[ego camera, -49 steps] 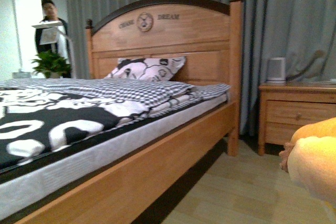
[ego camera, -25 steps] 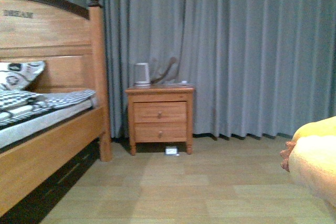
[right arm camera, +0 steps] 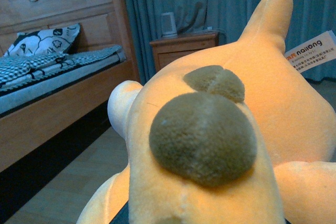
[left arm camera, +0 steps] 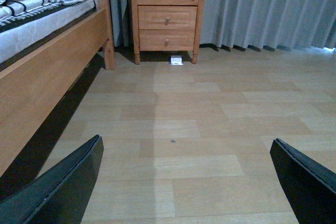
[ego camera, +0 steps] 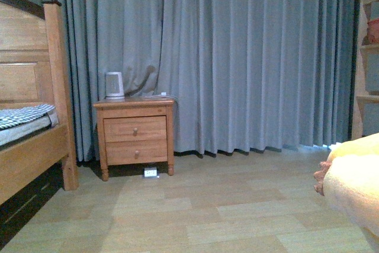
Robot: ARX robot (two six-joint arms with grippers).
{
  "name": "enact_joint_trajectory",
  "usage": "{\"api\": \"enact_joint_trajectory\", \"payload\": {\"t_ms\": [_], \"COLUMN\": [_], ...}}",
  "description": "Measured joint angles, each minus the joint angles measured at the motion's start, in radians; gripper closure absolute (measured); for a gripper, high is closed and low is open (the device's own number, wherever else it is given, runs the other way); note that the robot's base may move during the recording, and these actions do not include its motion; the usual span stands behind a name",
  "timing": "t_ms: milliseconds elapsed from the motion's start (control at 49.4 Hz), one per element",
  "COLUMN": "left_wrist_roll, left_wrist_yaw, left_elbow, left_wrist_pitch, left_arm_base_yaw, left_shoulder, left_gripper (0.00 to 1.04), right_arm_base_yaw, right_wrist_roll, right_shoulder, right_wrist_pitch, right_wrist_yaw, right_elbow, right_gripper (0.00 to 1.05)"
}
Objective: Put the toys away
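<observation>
Plush toy fills the right wrist view, up at the robot's right above the wood floor, right gripper's hold hidden so can't tell, left gripper spread wide.

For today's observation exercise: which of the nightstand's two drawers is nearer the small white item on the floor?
The lower drawer, just above the white item; the upper drawer sits under the nightstand top.
</observation>
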Motion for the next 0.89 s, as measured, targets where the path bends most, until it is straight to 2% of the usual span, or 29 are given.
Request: {"api": "enact_joint_trajectory", "payload": {"t_ms": [890], "left_wrist_roll": [0.000], "left_wrist_yaw": [0.000], "left_elbow": [0.000], "left_wrist_pitch": [0.000], "left_arm_base_yaw": [0.000], "left_shoulder": [0.000], "left_gripper": [0.06], "right_arm_base_yaw": [0.000], "right_wrist_roll": [0.000], "right_shoulder": [0.000], "right_wrist_pitch": [0.000], "right_wrist_yaw": [0.000], "right_elbow": [0.000], "right_gripper": [0.87]}}
